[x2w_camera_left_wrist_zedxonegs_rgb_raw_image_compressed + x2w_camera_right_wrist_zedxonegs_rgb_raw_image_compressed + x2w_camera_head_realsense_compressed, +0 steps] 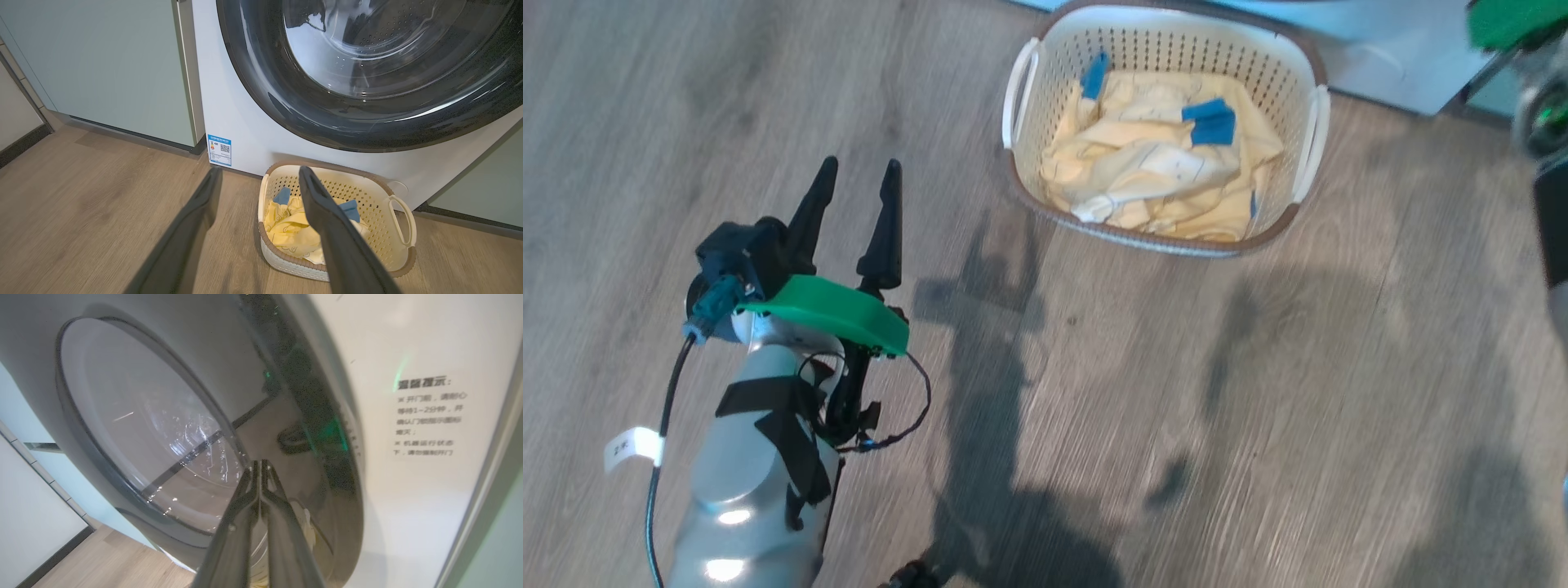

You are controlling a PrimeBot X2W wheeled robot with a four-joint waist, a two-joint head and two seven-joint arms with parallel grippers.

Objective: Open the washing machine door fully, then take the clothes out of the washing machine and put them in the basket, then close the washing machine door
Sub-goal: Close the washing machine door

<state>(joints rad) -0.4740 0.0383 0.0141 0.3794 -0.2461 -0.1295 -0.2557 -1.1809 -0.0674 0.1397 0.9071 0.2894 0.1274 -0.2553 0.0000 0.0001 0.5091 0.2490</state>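
In the head view the left gripper (860, 166) hovers over the wood floor (1176, 408) at about 9 o'clock, its two dark fingers spread apart and holding nothing. The basket (1307, 57) sits on the floor at 1 o'clock, well apart from that gripper, and the clothes (1152, 171) lie crumpled inside it, pale yellow with blue patches.

In the left wrist view the left gripper (260, 170) points towards the washing machine (245, 122). The basket (402, 261) stands at 5 o'clock, just in front of the machine's white front, with the clothes (286, 232) in it. The door (286, 110) fills the view at 1 o'clock and lies flush against the machine. A small blue label (220, 150) is stuck low on the front, and a pale green cabinet (114, 69) stands at 10 o'clock.

In the right wrist view the right gripper (260, 462) has its fingers pressed together with nothing between them. Its tips are right at the door's black ring (322, 437), but whether they touch it I cannot tell. A sheet of printed text (427, 416) sits on the white front at 3 o'clock.
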